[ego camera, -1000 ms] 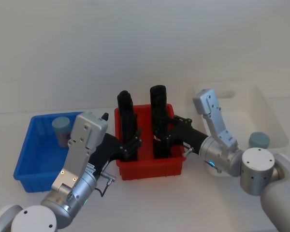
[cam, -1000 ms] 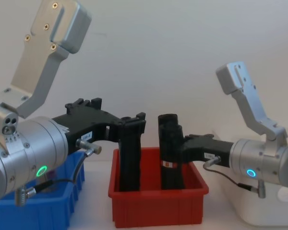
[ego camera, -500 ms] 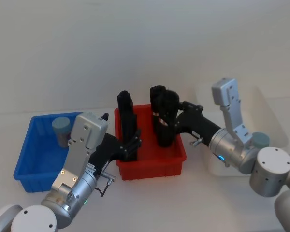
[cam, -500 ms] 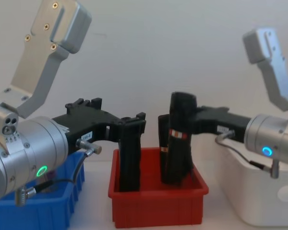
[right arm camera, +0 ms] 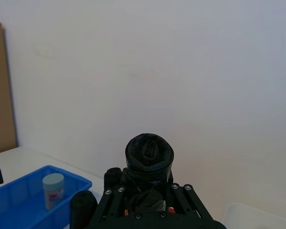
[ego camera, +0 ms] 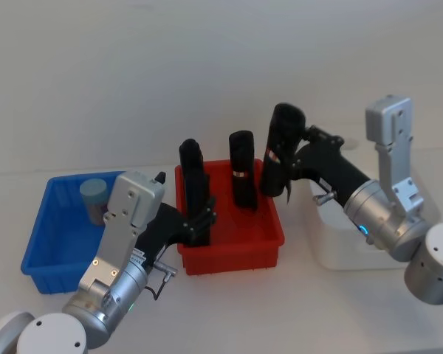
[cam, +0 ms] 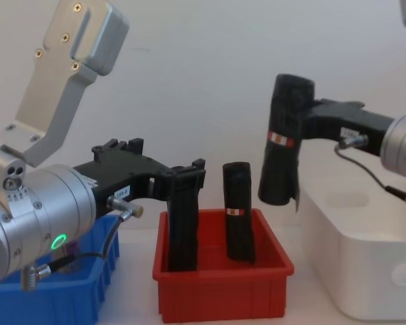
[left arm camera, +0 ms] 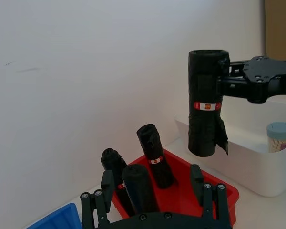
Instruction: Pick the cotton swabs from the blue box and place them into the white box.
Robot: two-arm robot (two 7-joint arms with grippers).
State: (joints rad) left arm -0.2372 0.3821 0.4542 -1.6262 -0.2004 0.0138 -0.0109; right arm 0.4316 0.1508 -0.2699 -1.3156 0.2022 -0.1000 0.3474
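One cotton swab jar [ego camera: 94,198] with a pale blue lid stands in the blue box [ego camera: 48,243] at the left; it also shows in the right wrist view [right arm camera: 53,190]. Another jar [left arm camera: 280,137] stands inside the white box [ego camera: 340,247] at the right. My right gripper [ego camera: 292,158] is shut on a tall black roll [cam: 284,139], holding it in the air between the red bin and the white box. My left gripper [ego camera: 201,221] is open, low over the red bin, its fingers [left arm camera: 99,202] on either side of a black roll [left arm camera: 139,186].
The red bin [ego camera: 232,247] sits between the two boxes and holds upright black rolls [ego camera: 241,168]. My left arm's large body stands close before the blue box's near right corner. A plain white wall lies behind the table.
My right gripper has lifted a black roll out of the red bin and carried it up and to the right, toward the white box. The left arm has not moved.
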